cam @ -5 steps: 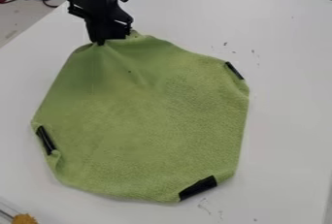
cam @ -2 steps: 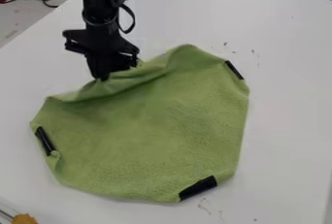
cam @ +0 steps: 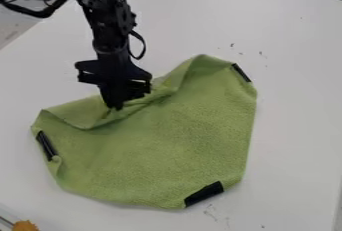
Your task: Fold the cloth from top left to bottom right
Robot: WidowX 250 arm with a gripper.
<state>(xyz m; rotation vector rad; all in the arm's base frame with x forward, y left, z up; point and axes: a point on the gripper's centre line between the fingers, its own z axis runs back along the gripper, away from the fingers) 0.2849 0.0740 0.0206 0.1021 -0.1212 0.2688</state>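
Inspected: green cloth [cam: 167,150], resting on white table [cam: 294,100], edge at 11 o'clock drawn inward in ridges, 5 o'clock half lying flat. Note black strip [cam: 47,145] at 9 o'clock, second strip [cam: 241,72] between 1 and 2, third strip [cam: 204,194] at 5. Find gripper [cam: 115,106] at 11 o'clock from cloth centre, clamped on the gathered edge, below black arm [cam: 113,35]. Assess fold as begun, well short of complete. Advise carrying the pinched edge low toward 5 o'clock, slowly enough to draw over the slack at 10 and the raised bend at 1. Guard against dragging the under layer or twisting the edge into a rope. Before release, match edge to third strip, lower to contact, then open and lift straight up. Record orange item [cam: 25,226] at 7 o'clock, outside the fold path
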